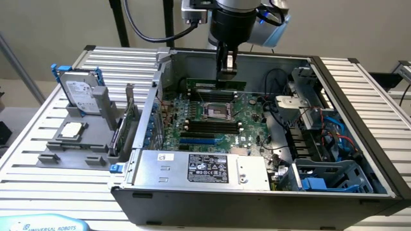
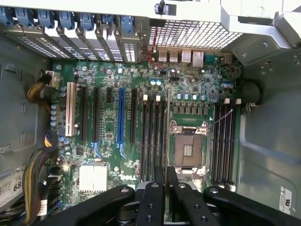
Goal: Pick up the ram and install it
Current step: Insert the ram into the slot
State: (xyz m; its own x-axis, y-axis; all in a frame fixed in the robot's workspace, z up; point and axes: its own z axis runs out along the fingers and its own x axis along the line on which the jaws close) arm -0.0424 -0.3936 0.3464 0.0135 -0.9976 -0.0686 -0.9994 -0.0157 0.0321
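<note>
The pincer [image 1: 226,72] reaches down into the open case [image 1: 192,65] and is closed tight on the ram [image 1: 209,84], gripping its upper edge a little right of the middle. The ram hangs level, its length running left to right, over the far part of the motherboard [image 1: 247,110], just beyond the socket [image 1: 217,110]. Whether its lower edge touches the board or a slot cannot be told. In the wrist view the pincer [image 2: 165,170] has its two fingers [image 2: 159,181] pressed almost together, with the motherboard [image 2: 197,89] well below, the socket [image 2: 188,147] bare and a bank of black slots [image 2: 153,136] on either side of it. Nearer in the case, the slots [image 1: 205,126] on the near side of the socket hold nothing. A power supply [image 1: 205,168] sits at the case's near edge. On the table [image 1: 38,125] left of the case, a drive [image 1: 80,91] and a card [image 1: 128,125] stand upright.
</note>
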